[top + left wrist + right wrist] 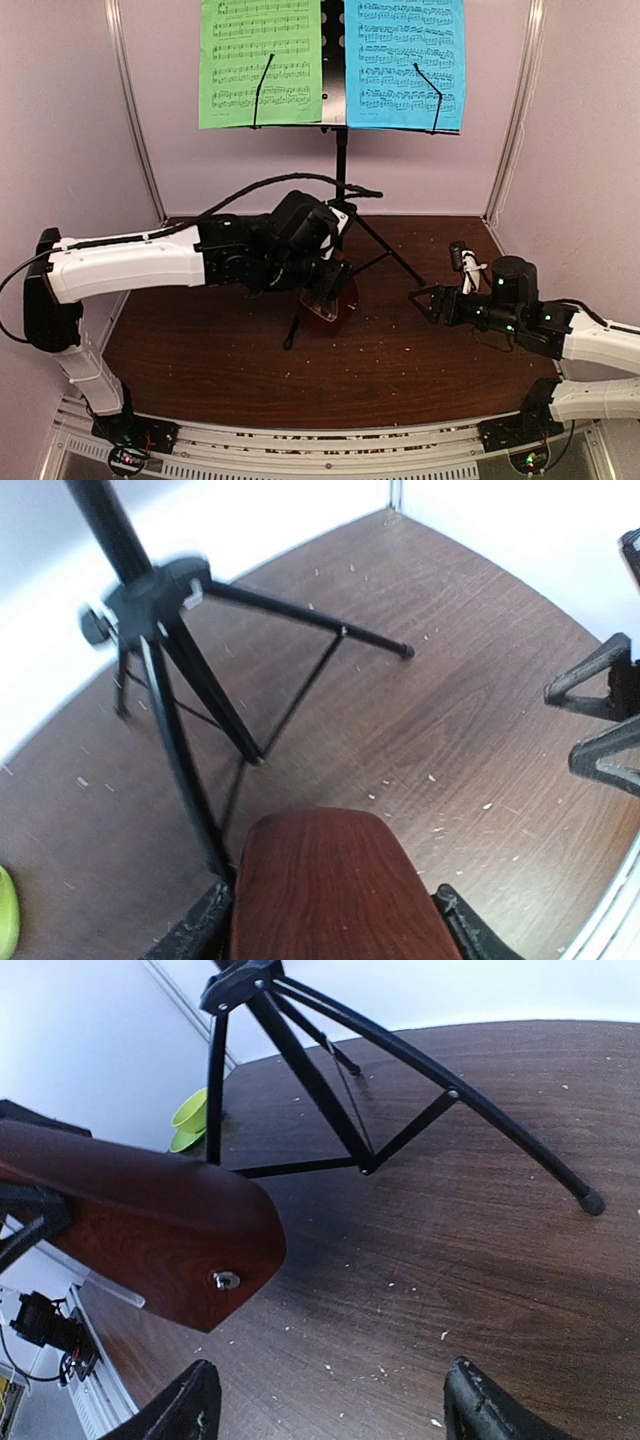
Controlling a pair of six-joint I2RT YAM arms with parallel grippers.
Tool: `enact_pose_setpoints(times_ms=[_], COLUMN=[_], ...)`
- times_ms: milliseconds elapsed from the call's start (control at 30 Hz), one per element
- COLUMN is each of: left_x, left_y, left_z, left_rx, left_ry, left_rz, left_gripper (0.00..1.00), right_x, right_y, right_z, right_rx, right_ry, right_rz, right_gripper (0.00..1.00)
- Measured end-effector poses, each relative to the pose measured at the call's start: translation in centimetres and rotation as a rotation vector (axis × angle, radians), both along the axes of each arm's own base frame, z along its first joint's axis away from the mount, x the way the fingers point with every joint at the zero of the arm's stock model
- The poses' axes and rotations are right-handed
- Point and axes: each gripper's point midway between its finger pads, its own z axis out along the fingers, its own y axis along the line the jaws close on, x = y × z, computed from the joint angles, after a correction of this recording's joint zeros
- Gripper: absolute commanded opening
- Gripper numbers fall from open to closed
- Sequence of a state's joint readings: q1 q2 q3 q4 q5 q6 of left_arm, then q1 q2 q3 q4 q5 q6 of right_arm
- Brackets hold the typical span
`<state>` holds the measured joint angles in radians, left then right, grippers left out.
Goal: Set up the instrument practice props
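Note:
The black tripod music stand stands at the back of the table, with a green sheet and a blue sheet side by side on its desk. My left gripper is shut on the reddish-brown metronome, just in front of the stand's legs. In the left wrist view the metronome fills the gap between both fingers. In the right wrist view the metronome lies tilted, a small metal screw showing. My right gripper is open over bare table to the metronome's right.
A small lime-green bowl sits by the back wall, left of the stand. The tripod legs spread across the middle of the dark wooden table, which is sprinkled with pale crumbs. Walls close in on three sides.

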<state>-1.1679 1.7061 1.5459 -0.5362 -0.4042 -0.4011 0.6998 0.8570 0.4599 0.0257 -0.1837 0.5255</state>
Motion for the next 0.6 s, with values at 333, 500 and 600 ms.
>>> enact_pose_setpoints(times_ms=[333, 500, 600], left_x=[-1.1, -1.6, -1.8], left_y=[0.3, 0.6, 0.6], left_z=[5.0, 5.5, 6.0], left_rx=[0.164, 0.225, 0.236], left_ry=[-0.206, -0.238, -0.252], left_rz=[-0.104, -0.135, -0.145], left_gripper=[0.01, 0.0, 0.0], right_x=[-1.8, -2.1, -2.2], right_y=[4.9, 7.5, 8.7], right_z=[-0.5, -1.4, -1.2], right_rx=[-0.066, -0.102, -0.103], right_ry=[-0.099, -0.113, -0.13], right_rz=[0.235, 0.314, 0.341], right_gripper=[0.54, 0.5, 0.49])
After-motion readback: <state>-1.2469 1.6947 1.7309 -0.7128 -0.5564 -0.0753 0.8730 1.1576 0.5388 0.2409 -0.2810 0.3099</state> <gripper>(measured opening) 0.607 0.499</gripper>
